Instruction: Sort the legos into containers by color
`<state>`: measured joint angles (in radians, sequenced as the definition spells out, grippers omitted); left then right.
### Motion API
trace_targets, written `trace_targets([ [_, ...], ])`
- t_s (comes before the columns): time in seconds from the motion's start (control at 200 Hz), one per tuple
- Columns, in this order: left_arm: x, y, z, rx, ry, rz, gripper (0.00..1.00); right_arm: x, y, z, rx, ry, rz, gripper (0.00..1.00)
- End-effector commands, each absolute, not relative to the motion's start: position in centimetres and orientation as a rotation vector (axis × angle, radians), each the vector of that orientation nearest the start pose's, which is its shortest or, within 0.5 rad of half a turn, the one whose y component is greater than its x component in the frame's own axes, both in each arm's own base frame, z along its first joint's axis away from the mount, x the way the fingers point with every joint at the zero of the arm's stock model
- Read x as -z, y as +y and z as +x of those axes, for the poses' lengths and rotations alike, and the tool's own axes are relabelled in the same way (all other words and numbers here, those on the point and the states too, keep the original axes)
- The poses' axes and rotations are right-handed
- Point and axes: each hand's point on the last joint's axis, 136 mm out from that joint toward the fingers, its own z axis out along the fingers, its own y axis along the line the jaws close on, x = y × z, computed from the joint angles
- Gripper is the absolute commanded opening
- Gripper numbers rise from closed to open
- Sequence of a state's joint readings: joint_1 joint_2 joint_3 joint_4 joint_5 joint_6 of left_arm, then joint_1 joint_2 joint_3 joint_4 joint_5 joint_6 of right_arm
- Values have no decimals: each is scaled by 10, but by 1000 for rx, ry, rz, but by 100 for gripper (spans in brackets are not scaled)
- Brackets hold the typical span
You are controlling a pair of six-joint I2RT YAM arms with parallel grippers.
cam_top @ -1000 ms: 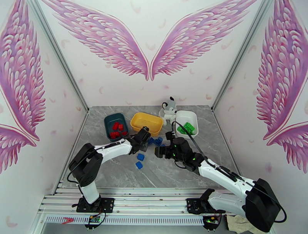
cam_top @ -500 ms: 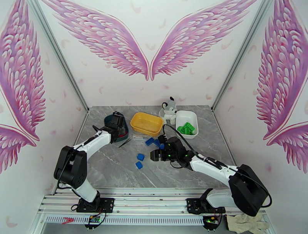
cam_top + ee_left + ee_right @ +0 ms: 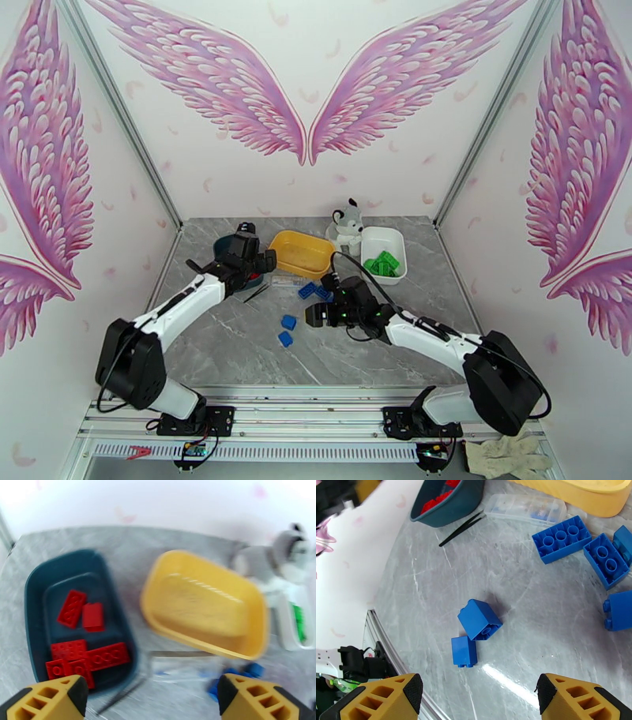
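In the left wrist view my left gripper (image 3: 152, 701) hangs open and empty above the near end of the dark teal container (image 3: 29, 594), which holds several red legos (image 3: 89, 655). From the top camera it (image 3: 251, 264) covers most of that tub (image 3: 225, 246). The yellow container (image 3: 300, 251) sits beside it, with nothing visible inside. The white container (image 3: 393, 239) holds green legos (image 3: 381, 263). My right gripper (image 3: 478, 701) is open over the table, just short of two blue legos (image 3: 479, 619) (image 3: 464, 650). More blue legos (image 3: 561, 539) lie near the yellow tub (image 3: 576, 492).
A grey-white plush toy (image 3: 346, 225) stands between the yellow and white tubs. A small clear flat case (image 3: 525, 507) and black tweezers (image 3: 462, 529) lie in front of the teal tub (image 3: 450, 499). The metal rail (image 3: 383, 642) marks the table's front edge.
My left gripper swung from the table's middle, near the blue legos, to above the teal tub and went from shut to open. My right gripper slid left toward the two loose blue legos.
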<state>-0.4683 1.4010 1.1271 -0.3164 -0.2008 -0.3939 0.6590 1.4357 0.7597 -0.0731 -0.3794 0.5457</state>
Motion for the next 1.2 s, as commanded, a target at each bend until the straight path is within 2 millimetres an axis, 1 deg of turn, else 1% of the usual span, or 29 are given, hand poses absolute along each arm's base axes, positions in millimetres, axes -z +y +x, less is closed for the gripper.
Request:
trace_targets([
  [0.0,-248,-163,360,366,2155,-17,99,-103,296,263,-961,2507,-395,79],
  [0.08,-252,-148,337,365,2151,-30,99,-95,304,259,-926,2535,-435,79],
  [0.16,-251,-133,317,376,2143,-55,99,-90,312,255,-877,2548,-491,82],
  [0.245,-243,-119,301,391,2138,-87,99,-86,319,253,-790,2550,-553,83],
  [0.325,-230,-109,294,384,2154,-105,99,-83,323,251,-696,2547,-619,83],
  [0.41,-209,-102,293,376,2185,-130,99,-78,328,251,-571,2536,-692,82],
  [0.515,-188,-102,296,441,2184,-172,99,-73,338,250,-412,2503,-792,79],
  [0.565,-179,-100,298,467,2173,-199,99,-67,343,249,-326,2489,-838,78],
  [0.65,-174,-99,302,543,2170,-232,99,-59,352,250,-206,2464,-901,77],
  [0.685,-173,-96,304,541,2170,-236,99,-55,355,250,-174,2460,-917,77],
  [0.735,-167,-91,305,520,2173,-250,99,-51,359,252,-133,2456,-928,76],
  [0.83,-153,-89,306,552,2191,-283,99,-48,364,254,-102,2443,-933,76],
  [0.91,-146,-88,308,572,2203,-295,99,-47,362,257,-72,2442,-922,76],
  [1.1,-139,-89,311,588,2216,-308,99,-55,358,261,-52,2411,-894,74],
  [1.195,-137,-89,312,586,2224,-309,99,-53,358,262,-46,2412,-899,73],
])
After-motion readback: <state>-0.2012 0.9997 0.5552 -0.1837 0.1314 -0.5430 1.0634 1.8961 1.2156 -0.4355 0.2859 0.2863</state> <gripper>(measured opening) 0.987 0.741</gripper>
